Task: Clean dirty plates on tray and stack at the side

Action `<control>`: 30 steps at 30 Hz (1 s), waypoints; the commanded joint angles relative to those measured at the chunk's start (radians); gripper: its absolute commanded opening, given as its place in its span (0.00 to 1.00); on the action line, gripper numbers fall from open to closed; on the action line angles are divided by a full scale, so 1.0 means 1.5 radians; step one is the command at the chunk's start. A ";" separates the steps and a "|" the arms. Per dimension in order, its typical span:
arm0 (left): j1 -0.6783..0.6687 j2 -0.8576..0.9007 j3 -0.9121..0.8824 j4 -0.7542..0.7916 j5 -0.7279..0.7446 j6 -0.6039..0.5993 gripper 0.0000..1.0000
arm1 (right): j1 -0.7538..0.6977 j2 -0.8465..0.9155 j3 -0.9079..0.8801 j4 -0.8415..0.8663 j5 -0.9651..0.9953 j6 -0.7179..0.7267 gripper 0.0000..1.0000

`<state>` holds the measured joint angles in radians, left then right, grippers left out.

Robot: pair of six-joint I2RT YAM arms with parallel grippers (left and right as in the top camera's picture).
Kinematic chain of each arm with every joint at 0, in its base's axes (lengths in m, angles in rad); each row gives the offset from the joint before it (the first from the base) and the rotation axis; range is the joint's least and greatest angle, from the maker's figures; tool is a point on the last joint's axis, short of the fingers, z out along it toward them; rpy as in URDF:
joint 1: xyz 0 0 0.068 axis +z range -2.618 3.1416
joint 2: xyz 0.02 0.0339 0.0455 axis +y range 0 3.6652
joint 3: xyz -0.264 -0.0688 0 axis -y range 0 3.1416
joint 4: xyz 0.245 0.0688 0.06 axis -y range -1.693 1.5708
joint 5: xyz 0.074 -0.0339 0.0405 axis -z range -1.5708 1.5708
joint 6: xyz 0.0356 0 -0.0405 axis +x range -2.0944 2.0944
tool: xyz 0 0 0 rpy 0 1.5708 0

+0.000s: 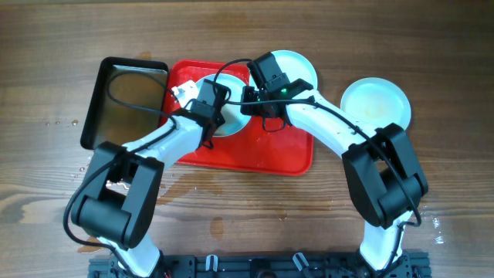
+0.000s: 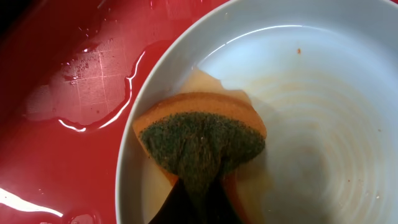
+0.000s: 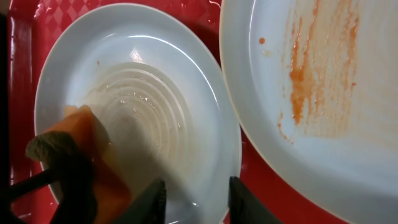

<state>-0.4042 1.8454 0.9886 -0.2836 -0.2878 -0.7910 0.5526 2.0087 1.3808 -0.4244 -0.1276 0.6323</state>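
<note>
Left wrist: left tool (image 2: 194,202) clamps sponge (image 2: 200,134).

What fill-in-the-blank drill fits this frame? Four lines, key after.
The left gripper is ____ on the sponge.
The plate under the sponge lies on the ____ tray.
The neighbouring plate bears ____ streaks.
The third plate sits on the table, ____ of the tray.
Missing: shut; red; orange; right.
</note>
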 commanded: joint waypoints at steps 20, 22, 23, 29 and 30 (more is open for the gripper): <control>0.087 0.030 -0.055 -0.022 0.272 -0.002 0.04 | -0.029 0.087 0.001 0.023 -0.070 0.104 0.27; 0.102 0.030 -0.055 -0.023 0.289 -0.002 0.04 | -0.029 0.094 0.001 0.029 -0.080 0.104 0.18; 0.108 0.030 -0.055 -0.023 0.295 -0.002 0.04 | -0.029 0.096 0.001 0.030 -0.081 0.105 0.10; 0.127 0.030 -0.055 -0.010 0.300 0.004 0.04 | -0.029 0.096 0.001 0.026 -0.091 0.104 0.04; 0.130 0.030 -0.055 -0.001 0.301 0.013 0.04 | -0.029 0.096 0.001 0.025 -0.092 0.104 0.04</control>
<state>-0.2180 1.8221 0.9684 -0.2657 0.1150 -0.7910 0.5030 2.1143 1.3808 -0.3832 -0.2295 0.7742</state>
